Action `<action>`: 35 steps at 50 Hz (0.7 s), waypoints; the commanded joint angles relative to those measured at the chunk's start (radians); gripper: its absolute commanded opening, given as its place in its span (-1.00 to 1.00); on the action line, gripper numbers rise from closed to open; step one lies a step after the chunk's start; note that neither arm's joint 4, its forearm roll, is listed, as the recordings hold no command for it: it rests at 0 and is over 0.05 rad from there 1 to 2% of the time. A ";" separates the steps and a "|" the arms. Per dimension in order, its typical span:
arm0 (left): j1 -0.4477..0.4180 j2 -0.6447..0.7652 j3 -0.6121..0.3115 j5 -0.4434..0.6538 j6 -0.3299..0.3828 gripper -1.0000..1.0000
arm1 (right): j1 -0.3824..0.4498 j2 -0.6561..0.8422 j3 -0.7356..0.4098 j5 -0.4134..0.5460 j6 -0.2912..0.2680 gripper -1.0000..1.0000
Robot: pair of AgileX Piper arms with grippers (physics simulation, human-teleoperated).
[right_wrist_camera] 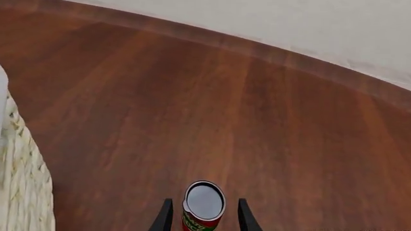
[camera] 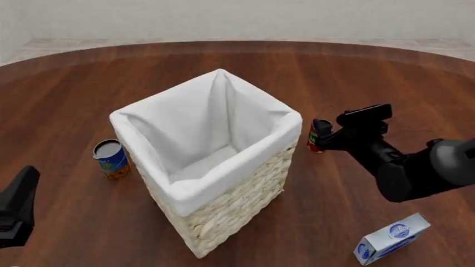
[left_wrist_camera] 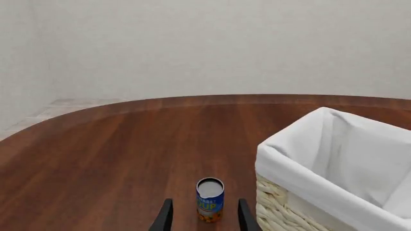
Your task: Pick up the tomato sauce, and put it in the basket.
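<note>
The tomato sauce (right_wrist_camera: 203, 207), a small red can with a grey metal top, stands upright between the fingers of my right gripper (right_wrist_camera: 205, 202). A narrow gap shows on each side of it, so the gripper is open. In the front view the tomato sauce (camera: 315, 143) sits just right of the basket (camera: 245, 194), half hidden behind the right gripper (camera: 321, 133). The basket is tall pale wicker with a white liner and holds nothing. My left gripper (left_wrist_camera: 205, 202) is open and holds nothing, low at the near left.
A blue-and-orange can (camera: 111, 158) stands left of the basket, some way ahead of the left gripper's fingers (left_wrist_camera: 165, 216). A blue-and-white box (camera: 392, 238) lies at the near right. The left arm (camera: 16, 214) sits at the front left corner of the brown table (camera: 371, 72).
</note>
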State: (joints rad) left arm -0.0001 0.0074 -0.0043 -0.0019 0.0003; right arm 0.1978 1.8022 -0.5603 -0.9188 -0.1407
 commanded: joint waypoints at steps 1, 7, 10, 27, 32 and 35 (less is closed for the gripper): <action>0.000 0.000 0.000 0.000 0.000 1.00 | -0.003 0.038 -0.012 -0.013 0.005 1.00; 0.000 0.000 0.000 0.000 0.000 1.00 | -0.006 0.057 -0.018 -0.021 0.006 1.00; 0.000 0.000 0.000 0.000 0.000 1.00 | -0.005 0.062 -0.020 -0.022 0.007 1.00; 0.000 0.000 0.000 0.000 0.000 1.00 | -0.006 0.120 -0.051 -0.029 0.014 1.00; 0.000 0.000 0.000 0.000 0.000 1.00 | -0.005 0.139 -0.060 -0.034 0.015 1.00; 0.000 0.000 0.000 0.000 0.000 1.00 | -0.005 0.151 -0.068 -0.035 0.015 1.00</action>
State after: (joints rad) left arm 0.0000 0.0074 -0.0043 -0.0019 0.0003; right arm 0.1924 1.9197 -0.6093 -0.9491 -0.1280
